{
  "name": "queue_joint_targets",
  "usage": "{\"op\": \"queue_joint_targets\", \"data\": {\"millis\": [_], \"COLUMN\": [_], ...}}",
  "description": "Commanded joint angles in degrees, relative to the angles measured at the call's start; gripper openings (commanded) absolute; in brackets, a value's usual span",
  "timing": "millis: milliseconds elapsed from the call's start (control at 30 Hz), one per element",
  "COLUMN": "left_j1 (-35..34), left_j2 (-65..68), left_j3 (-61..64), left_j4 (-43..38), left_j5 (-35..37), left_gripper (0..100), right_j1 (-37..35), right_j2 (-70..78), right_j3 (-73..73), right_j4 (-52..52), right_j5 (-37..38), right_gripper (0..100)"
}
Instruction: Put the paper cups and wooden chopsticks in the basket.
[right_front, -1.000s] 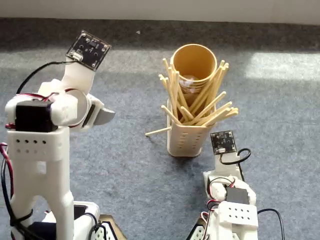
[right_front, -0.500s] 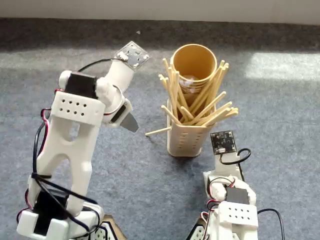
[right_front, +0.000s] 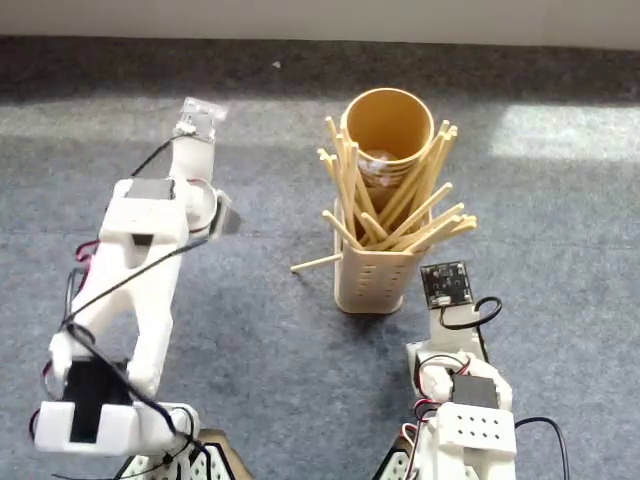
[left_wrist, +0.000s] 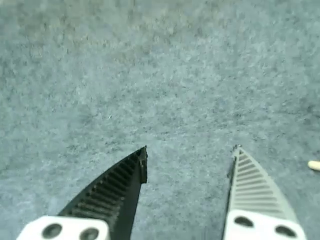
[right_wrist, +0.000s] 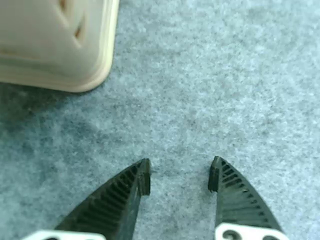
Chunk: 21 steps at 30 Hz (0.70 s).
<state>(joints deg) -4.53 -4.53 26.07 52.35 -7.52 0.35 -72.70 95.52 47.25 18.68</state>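
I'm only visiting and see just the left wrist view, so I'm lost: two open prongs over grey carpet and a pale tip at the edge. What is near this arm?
Observer: The high view shows a basket standing beside that arm, stuffed with wooden chopsticks and a paper cup.
Operator: And the pale tip?
Observer: Probably the chopstick that juts sideways from the basket's side toward the left gripper. I cannot tell whether it lies loose.
Operator: What is the other arm doing?
Observer: The right gripper is open and holds nothing, over carpet next to the basket's corner.
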Motion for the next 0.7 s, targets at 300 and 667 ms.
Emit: {"op": "queue_joint_targets", "data": {"millis": [300, 667], "left_j1": [-0.1, 5.4], "left_j2": [-40.0, -41.1], "left_j3": [46.9, 57.8], "left_j4": [-42.1, -54.2], "left_j5": [-3.2, -3.2], "left_gripper": [27, 27], "right_j1": [-0.7, -0.7], "right_j2": [-0.1, -0.1], "right_j3": [3.9, 3.9], "right_j4": [-0.7, -0.7], "right_j5": [0.7, 0.7], "right_gripper": [20.2, 20.2]}}
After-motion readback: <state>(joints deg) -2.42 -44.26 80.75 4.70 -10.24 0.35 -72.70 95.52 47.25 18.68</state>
